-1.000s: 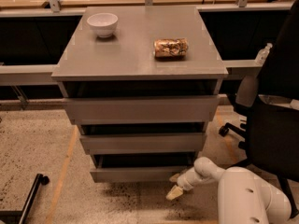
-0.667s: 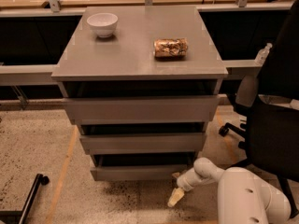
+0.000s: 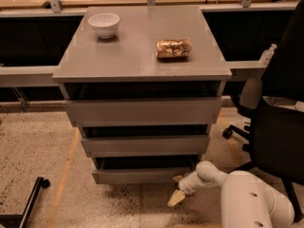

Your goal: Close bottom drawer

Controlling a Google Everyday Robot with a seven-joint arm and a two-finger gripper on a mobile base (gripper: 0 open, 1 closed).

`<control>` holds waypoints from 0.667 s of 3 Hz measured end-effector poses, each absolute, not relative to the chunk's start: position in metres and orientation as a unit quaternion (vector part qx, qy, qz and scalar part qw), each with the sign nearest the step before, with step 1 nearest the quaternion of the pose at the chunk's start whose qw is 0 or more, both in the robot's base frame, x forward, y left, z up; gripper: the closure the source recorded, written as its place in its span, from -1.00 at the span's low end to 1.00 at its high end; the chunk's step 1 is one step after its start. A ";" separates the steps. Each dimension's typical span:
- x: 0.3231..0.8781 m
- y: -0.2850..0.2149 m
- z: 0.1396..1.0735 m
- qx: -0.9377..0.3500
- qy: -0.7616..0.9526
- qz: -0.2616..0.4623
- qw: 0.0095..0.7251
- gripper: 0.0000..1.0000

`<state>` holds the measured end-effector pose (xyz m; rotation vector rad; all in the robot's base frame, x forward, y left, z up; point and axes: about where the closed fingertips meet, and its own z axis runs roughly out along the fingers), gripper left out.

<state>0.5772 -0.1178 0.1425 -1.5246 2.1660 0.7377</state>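
The bottom drawer (image 3: 142, 175) is the lowest of three grey drawers under the grey cabinet top (image 3: 142, 56); its flat front panel sits near the floor, below a dark gap. The middle drawer (image 3: 145, 145) and top drawer (image 3: 142, 110) are above it. My gripper (image 3: 176, 194) hangs low over the floor, just below and in front of the bottom drawer's right end, on the white arm (image 3: 247, 198) coming from the lower right.
A white bowl (image 3: 104, 24) and a drink can lie on the cabinet top. A black office chair (image 3: 275, 127) stands close on the right. A black bar (image 3: 28, 201) lies on the speckled floor at the lower left.
My gripper has barely moved. The drawers look unchanged.
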 end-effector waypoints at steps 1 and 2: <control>0.602 -0.113 0.146 -0.551 0.765 0.242 0.232 -0.17; 0.636 -0.115 0.160 -0.559 0.755 0.207 0.272 0.45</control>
